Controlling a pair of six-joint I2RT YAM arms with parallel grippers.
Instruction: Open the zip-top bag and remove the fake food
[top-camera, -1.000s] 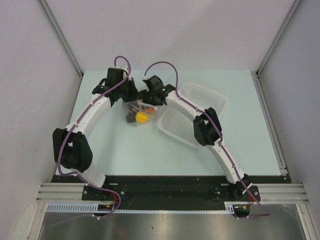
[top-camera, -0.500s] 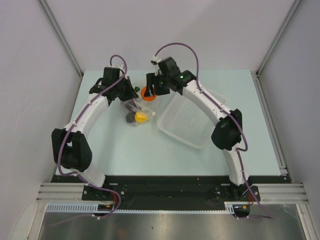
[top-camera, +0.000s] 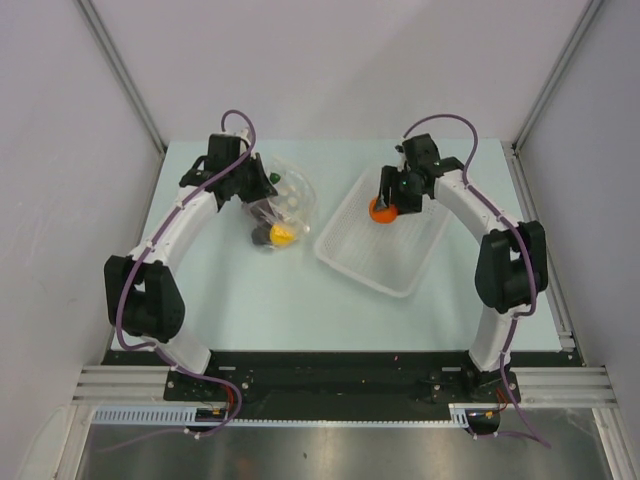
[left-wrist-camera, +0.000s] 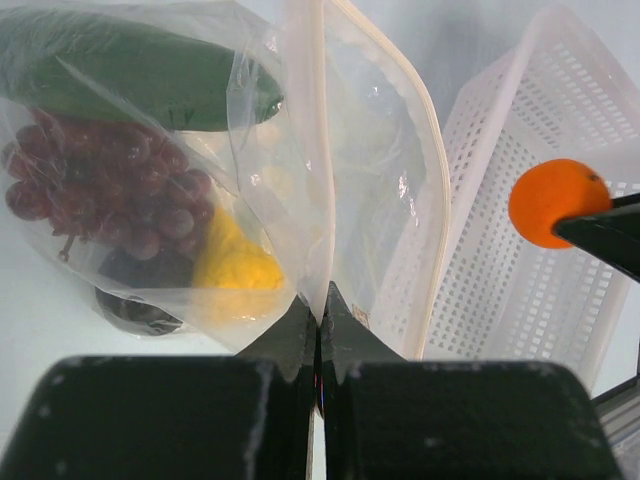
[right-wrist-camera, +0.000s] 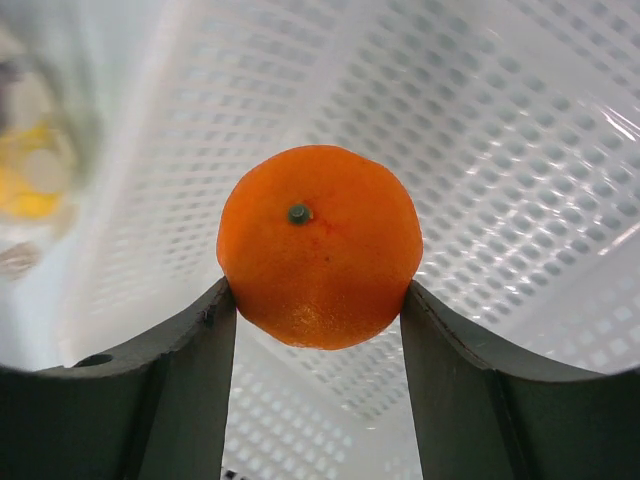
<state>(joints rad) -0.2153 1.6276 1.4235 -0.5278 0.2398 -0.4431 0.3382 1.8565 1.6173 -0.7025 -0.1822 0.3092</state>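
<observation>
Top external: left gripper (top-camera: 250, 190) pressed together, pinching rim of zip-top bag (top-camera: 285, 198), upper left of centre. Bag mouth gapes. Inside bag: green cucumber (left-wrist-camera: 140, 75), grape bunch (left-wrist-camera: 110, 195), yellow fruit (left-wrist-camera: 238, 272), dark round fruit (left-wrist-camera: 135, 292). Right gripper (top-camera: 388, 202) clamps orange ball (right-wrist-camera: 318, 245) above white basket (top-camera: 375, 262), right of centre.

Clear zip bag (left-wrist-camera: 330, 190), mouth open, w/ cucumber (left-wrist-camera: 130, 75), grapes (left-wrist-camera: 110, 195), yellow fruit (left-wrist-camera: 238, 275) inside, 1 orange ball (right-wrist-camera: 318, 245) over basket (top-camera: 365, 265)
</observation>
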